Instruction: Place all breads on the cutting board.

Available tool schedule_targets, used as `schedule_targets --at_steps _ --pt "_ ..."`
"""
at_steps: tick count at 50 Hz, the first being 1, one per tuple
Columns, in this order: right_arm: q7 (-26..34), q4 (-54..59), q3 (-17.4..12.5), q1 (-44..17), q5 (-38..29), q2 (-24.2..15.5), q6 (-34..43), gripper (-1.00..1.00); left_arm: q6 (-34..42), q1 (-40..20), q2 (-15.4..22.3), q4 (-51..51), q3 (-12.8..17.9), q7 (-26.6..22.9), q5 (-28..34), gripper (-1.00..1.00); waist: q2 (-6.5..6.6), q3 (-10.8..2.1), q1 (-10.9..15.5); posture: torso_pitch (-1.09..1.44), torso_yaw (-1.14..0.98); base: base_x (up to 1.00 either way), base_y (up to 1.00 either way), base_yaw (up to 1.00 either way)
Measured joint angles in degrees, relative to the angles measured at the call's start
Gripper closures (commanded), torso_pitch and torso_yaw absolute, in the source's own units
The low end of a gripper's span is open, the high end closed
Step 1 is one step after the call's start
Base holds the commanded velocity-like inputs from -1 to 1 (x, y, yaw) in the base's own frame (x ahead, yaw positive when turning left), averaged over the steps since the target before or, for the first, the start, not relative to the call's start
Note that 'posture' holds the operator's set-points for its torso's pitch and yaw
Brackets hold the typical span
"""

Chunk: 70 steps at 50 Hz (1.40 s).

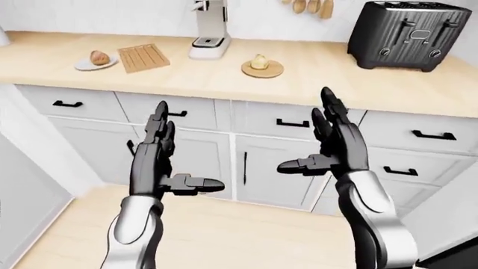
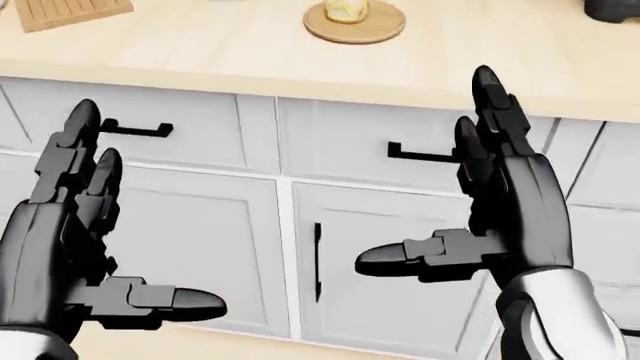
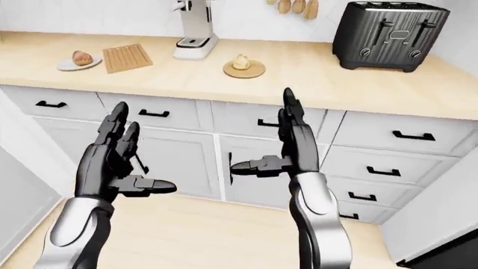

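**Empty hands up, two breads waiting on the counter**

Start at the fingers: both sets are spread straight, thumbs jutting sideways, nothing between them. The left hand (image 1: 161, 162) is released and held upright below the counter edge; the right hand (image 1: 332, 143) is the same, splayed and empty, a touch higher in the left-eye view. Neither touches anything. Behind them, only white cabinet doors (image 1: 198, 162) and drawers with black handles.

Now out to the counter (image 1: 314, 84), pale wood running across the top of the eye views. There's the prize: a small round bread (image 1: 99, 57) on a grey plate (image 1: 84, 65) toward the left, and just beside it, to the right, the slatted wooden cutting board (image 1: 143, 57). Plate and board look close, possibly touching at the edge; I can't say for sure. Further right, well apart from the board, a second bread (image 1: 259, 61) sits on a round wooden plate (image 1: 262, 69), also showing at the top of the head view. A coffee machine (image 1: 209, 31) stands between them against the wall, and a black toaster (image 1: 407, 33) is off to the right.

How will they handle? My read: light, somewhat soft, rounded, likely to roll or squash if pinched hard. A gentle grip around the widest part, thumb opposing two fingers, looks best. The left bread looks like the short trip; the one on the wooden plate must travel past the coffee machine.
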Motion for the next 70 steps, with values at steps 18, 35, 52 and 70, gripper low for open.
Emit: schedule_targets --at_steps 18,35,52,70 --pt "-0.86 -3.82 -0.35 -0.81 0.2 -0.33 5.45 -1.0 4.03 -0.79 0.79 -2.29 1.21 -0.02 -0.43 -1.0 5.0 2.57 -1.23 0.0 0.0 0.37 0.0 0.0" --pt "-2.03 -7.86 -0.46 -2.15 0.62 -0.65 7.55 -1.0 5.35 -1.14 0.9 -5.39 1.52 -0.56 -1.58 -1.0 0.74 1.48 -1.94 0.0 0.0 0.05 0.0 0.0" --pt "-1.42 -8.58 1.0 -2.89 0.47 0.18 7.85 -1.0 4.75 -0.59 1.35 -5.84 2.7 -0.51 -1.64 -1.0 1.43 0.34 -1.11 0.0 0.0 0.15 0.0 0.0" --pt "-3.02 -9.43 2.49 -7.06 0.46 0.49 13.93 -1.0 6.41 0.24 1.45 -6.2 3.95 -0.88 -2.74 -1.0 2.48 0.63 -2.31 0.0 0.0 0.07 0.0 0.0"
